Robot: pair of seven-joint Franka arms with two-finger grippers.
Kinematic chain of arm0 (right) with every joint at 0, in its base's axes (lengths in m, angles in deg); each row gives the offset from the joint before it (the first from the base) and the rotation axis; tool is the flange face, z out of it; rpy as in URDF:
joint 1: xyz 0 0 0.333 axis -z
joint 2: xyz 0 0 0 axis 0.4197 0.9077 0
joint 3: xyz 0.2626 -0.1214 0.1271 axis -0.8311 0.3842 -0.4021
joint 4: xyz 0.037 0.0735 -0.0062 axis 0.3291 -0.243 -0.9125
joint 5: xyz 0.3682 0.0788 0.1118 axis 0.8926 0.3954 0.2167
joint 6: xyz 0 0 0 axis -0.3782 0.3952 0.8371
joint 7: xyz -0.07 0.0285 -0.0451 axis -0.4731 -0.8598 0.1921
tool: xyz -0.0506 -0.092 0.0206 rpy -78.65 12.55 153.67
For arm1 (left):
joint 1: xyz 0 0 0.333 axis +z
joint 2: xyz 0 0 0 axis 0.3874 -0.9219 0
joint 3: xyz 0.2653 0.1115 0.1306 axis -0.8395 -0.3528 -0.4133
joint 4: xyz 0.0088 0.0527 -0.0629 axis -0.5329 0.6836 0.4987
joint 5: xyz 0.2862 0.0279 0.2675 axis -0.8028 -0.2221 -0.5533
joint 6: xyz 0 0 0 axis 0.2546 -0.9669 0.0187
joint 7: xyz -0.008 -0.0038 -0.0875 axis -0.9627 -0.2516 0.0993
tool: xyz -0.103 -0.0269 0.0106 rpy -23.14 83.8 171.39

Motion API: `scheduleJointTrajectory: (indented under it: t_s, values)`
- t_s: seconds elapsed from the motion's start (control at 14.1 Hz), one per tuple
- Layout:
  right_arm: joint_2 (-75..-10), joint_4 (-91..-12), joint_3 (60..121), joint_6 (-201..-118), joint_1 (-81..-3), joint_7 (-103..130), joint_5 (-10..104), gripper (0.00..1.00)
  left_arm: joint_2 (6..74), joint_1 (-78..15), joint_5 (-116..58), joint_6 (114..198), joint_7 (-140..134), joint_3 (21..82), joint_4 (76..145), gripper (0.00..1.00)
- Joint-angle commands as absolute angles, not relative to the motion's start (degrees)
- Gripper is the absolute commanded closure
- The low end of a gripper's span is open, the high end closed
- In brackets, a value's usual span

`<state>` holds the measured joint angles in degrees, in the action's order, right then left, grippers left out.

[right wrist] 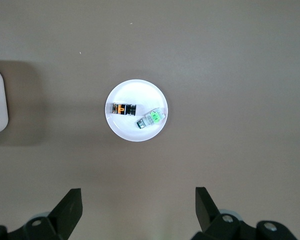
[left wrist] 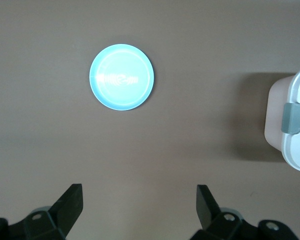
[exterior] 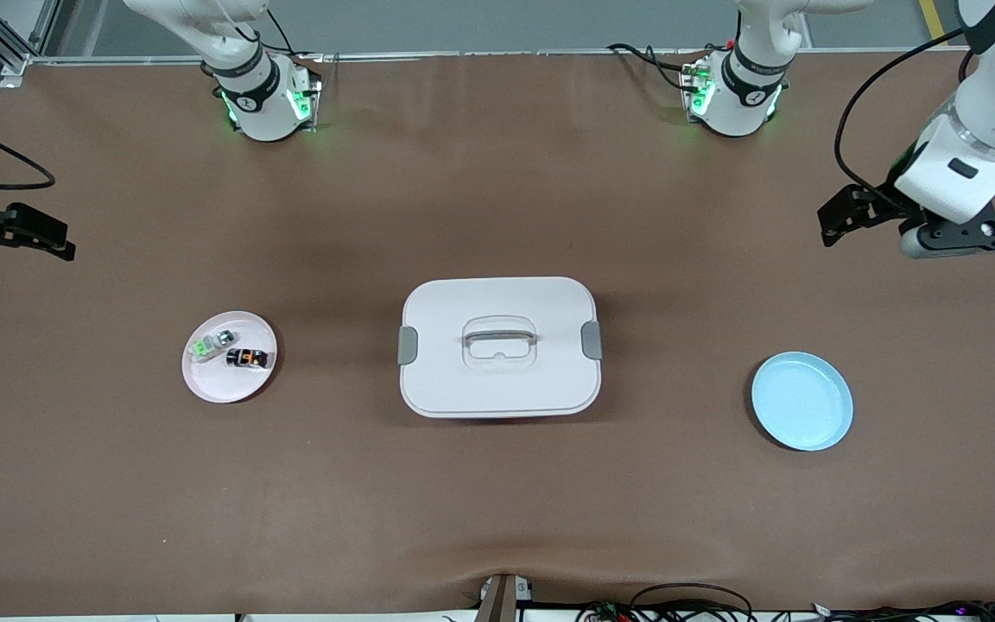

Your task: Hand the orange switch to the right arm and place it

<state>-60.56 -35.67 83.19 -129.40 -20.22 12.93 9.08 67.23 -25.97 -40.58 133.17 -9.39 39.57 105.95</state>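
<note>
Nothing in the job looks done yet. The orange switch (exterior: 248, 358) lies on the pink plate (exterior: 204, 380), toward the right arm's end of the bench (exterior: 497, 501), just beside a small green-and-clear part (exterior: 209, 345) (that one is not the one to move). No fingers touch it.

The right gripper (right wrist: 138, 209) hangs high over the bench near the pink plate, its fingers spread wide and holding nothing. The left gripper (left wrist: 140, 207) hangs over the bench at the left arm's end, near the blue plate (exterior: 802, 400), and its fingers are spread wide and hold nothing too. The right arm seems to be waiting; the left arm is moving.

A white box with a lid (exterior: 498, 345) sits in the middle, between the two plates.

All the steps are left, I think: pick the switch up, pass it from one gripper to the other, then set it down. The blue plate may be the place for it, but I cannot be sure.
</note>
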Motion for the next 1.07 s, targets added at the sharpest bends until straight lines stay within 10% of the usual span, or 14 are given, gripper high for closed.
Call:
scheduleJointTrajectory:
  t_s: [0.0,1.0]
  values:
    - [-62.1,-35.8,83.9,-128.4,-20.7,10.4,8.6,0.0,68.8,-24.3,-38.8,132.5,-8.7,39.4,106.5,0.0]
    - [-65.0,-38.7,92.2,-127.6,-24.6,7.3,13.7,0.0,70.9,-24.3,-38.8,132.6,-3.8,39.6,105.9,0.0]
